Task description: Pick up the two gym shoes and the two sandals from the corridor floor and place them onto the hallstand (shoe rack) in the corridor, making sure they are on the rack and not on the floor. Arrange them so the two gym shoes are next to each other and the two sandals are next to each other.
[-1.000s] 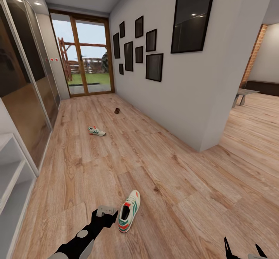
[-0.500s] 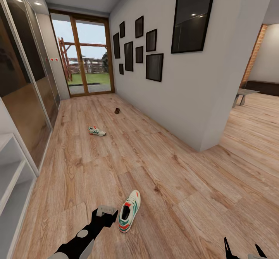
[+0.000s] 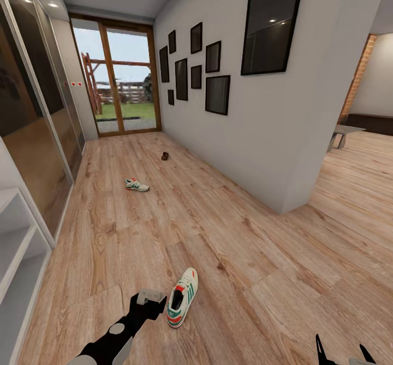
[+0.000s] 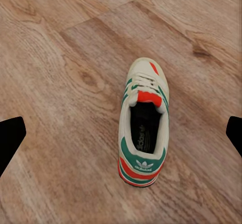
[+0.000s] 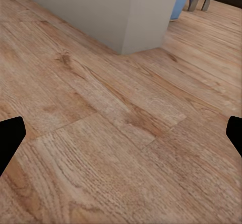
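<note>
One gym shoe [image 3: 183, 298] lies on the corridor floor [image 3: 164, 228] close in front of me, cream-white with green stripes and an orange-red heel. My left gripper [image 3: 150, 300] hovers just to its left. In the left wrist view the same gym shoe [image 4: 143, 128] sits between the widely spread dark fingertips [image 4: 10, 139], so the left gripper [image 4: 122, 134] is open and holds nothing. A second gym shoe [image 3: 136, 184] lies farther down the corridor. Beyond it rests a small dark brown sandal [image 3: 164, 156]. My right gripper [image 3: 343, 355] is open above bare floor [image 5: 121, 148].
The pale grey hallstand [image 3: 16, 245] stands at the left edge with open shelves. Mirrored wardrobe doors [image 3: 33, 135] line the left wall. A grey wall corner [image 3: 295, 190] juts out on the right, and a glass door [image 3: 117, 83] closes the corridor's far end.
</note>
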